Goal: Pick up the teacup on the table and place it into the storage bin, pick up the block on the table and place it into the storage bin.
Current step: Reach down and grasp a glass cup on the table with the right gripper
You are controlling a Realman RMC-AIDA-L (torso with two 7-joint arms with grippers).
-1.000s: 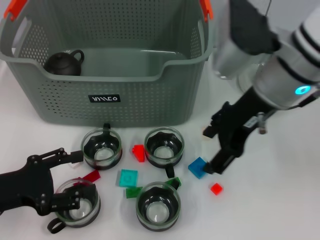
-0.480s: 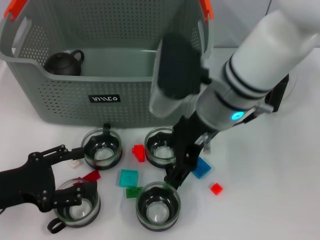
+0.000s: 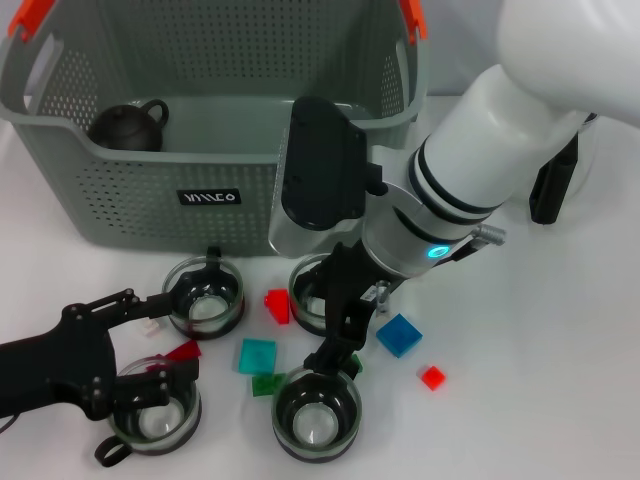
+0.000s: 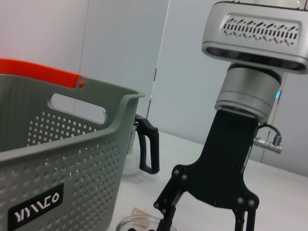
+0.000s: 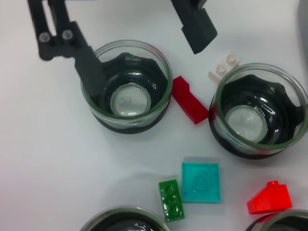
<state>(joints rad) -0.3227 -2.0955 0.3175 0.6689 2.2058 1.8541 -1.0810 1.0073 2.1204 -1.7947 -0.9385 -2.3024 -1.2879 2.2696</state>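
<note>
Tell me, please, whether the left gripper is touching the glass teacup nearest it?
Not touching. In the right wrist view, one black finger of the left gripper hovers above the teacup's rim, while the other finger hangs clear outside the rim.

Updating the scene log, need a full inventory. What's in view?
Perforated plastic storage bin: 1, grey with orange handles, back of table.
Small teapot: 1, dark brown, inside bin.
Glass teacups: 4, clear with black holders, in front of bin.
Toy blocks: at least 7, red, teal, green, blue, white, scattered among cups.
Glass teapot: 1, black handle, right of bin.
Left gripper: open, hovering above front-left cup.
Right gripper: open, between the middle cups.
</note>
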